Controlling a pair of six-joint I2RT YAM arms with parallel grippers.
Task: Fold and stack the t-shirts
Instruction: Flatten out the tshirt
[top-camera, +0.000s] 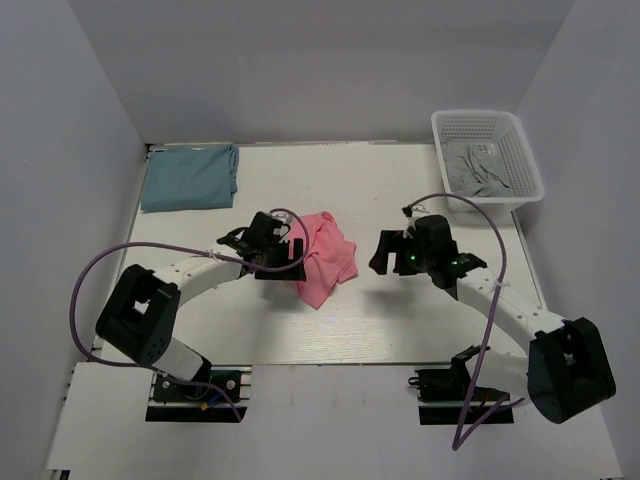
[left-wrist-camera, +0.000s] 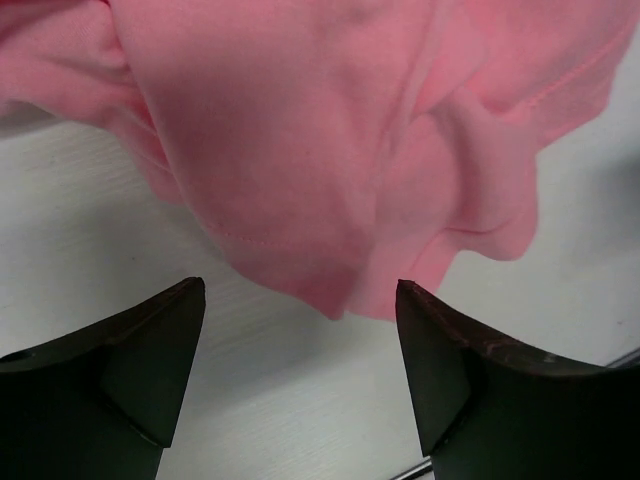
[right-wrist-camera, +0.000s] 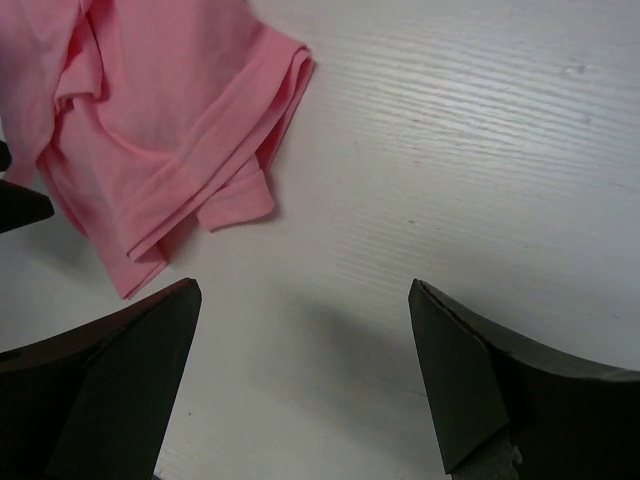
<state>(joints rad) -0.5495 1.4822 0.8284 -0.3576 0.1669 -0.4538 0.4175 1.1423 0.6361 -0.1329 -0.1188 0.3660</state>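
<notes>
A salmon pink t-shirt (top-camera: 325, 258) lies crumpled in the middle of the table. It fills the top of the left wrist view (left-wrist-camera: 330, 140) and the upper left of the right wrist view (right-wrist-camera: 160, 130). A teal-blue t-shirt (top-camera: 190, 177) lies folded flat at the far left corner. My left gripper (top-camera: 283, 257) hangs open at the pink shirt's left edge, with a fold of cloth just beyond its fingertips (left-wrist-camera: 300, 290) and bare table between the jaws. My right gripper (top-camera: 385, 255) is open over bare table (right-wrist-camera: 305, 290), to the right of the pink shirt.
A white mesh basket (top-camera: 518, 135) at the far right corner holds grey cloth (top-camera: 478, 170). White walls close in the table on three sides. A purple cable (top-camera: 180, 247) loops over each arm.
</notes>
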